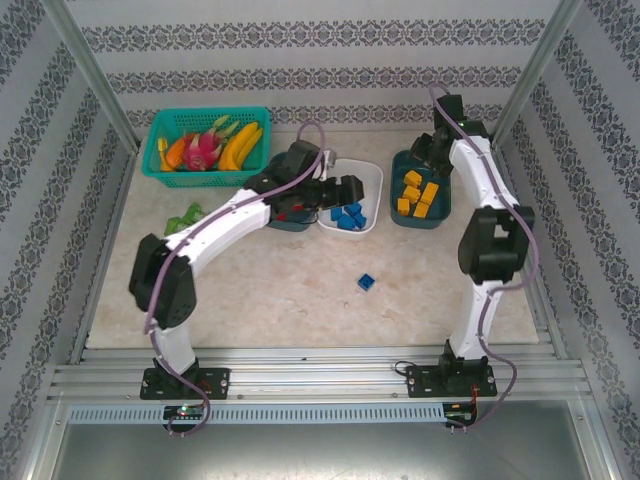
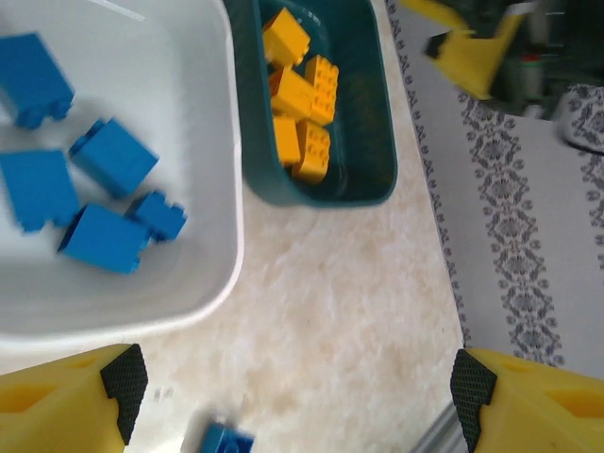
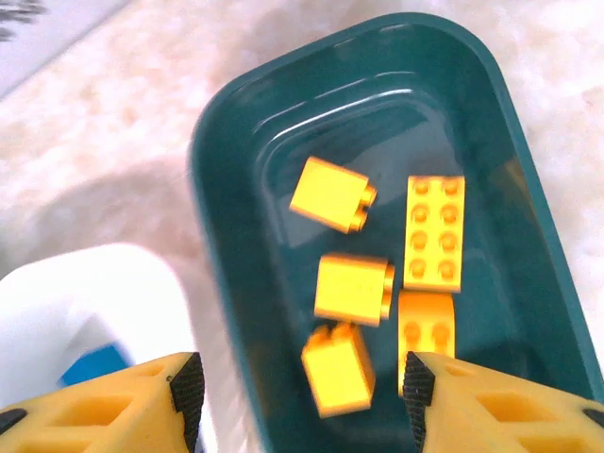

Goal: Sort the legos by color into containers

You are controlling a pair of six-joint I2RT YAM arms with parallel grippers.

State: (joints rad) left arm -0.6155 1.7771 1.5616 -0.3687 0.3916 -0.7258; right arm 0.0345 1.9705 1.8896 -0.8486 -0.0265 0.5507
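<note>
Right gripper (image 3: 297, 387) hangs over far-right teal tray (image 3: 226, 189), jaws apart, empty; yellow legos (image 3: 354, 288) lie inside. Left gripper (image 2: 297, 377) spread wide, empty, above white tray (image 2: 226, 142) holding blue legos (image 2: 113, 156). Sorting looks nearly finished: one blue brick (image 1: 366, 282) lies loose on worktop (image 1: 300, 290), nearer than the trays.

Five yellow legos (image 3: 354, 288), six blue legos (image 2: 113, 156); seemingly three trays (image 1: 375, 175)

A lab test cell is shown: 2 arms (image 1: 228, 226) are bolted to a metal rail (image 1: 320, 378), patterned panels (image 1: 320, 58) mounted beyond the right gripper (image 1: 418, 160).
</note>
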